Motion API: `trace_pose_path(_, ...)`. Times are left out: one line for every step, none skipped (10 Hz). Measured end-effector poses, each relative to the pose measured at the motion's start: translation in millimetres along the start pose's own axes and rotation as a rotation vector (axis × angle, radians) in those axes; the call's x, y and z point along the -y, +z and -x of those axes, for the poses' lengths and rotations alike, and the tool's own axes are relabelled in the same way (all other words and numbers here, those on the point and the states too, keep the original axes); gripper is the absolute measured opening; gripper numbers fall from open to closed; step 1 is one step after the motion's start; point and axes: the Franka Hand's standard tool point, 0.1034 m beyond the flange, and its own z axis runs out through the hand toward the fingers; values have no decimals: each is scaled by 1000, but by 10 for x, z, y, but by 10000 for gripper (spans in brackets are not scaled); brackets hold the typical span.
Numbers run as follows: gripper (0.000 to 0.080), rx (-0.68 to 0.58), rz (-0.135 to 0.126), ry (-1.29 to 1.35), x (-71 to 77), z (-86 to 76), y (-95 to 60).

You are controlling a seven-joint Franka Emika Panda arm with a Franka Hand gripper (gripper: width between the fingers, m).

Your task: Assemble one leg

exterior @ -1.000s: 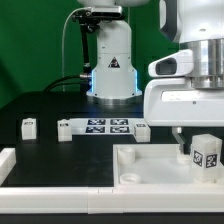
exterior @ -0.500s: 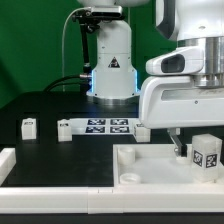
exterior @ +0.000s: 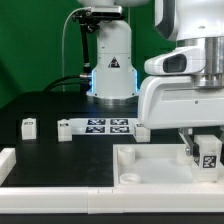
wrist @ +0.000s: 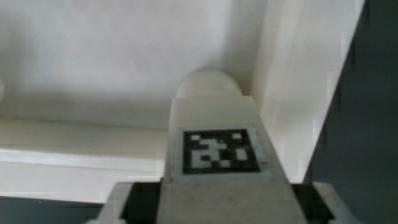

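1. Dark table (exterior: 40,105) under a green backdrop, with a white rail (exterior: 15,160) at the exterior view's left edge.
2. Next, a loose small block (exterior: 29,126) sits apart from the marker board (exterior: 100,127).
3. Further right lies the white panel (exterior: 150,165), flat, probably so it can receive the leg.
4. At the exterior view's right, my gripper (exterior: 207,150) is clamped on the leg (exterior: 208,154), holding it upright over the panel, presumably to seat it.

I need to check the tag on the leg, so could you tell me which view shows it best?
The wrist view: the leg is in the lower middle of the frame, its tag facing the camera. The exterior view shows the leg small at the edge, partly behind the gripper.
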Motion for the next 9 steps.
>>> trace_pose_path(288, 0, 0, 7, 1, 0, 0)
trace_pose_path(288, -2, -7, 171, -14, -3, -1)
trace_pose_path(288, -7, -18, 352, -41, 5, 4)
trace_pose_path(288, -11, -21, 469, -48, 11, 2)
trace_pose_path(288, -8, -25, 650, -59, 16, 2)
trace_pose_path(288, -4, -28, 776, -59, 23, 5)
trace_pose_path(290, -2, -31, 846, -55, 26, 7)
trace_pose_path(290, 4, -36, 1006, -38, 34, 9)
trace_pose_path(291, 4, -31, 1142, -21, 43, 10)
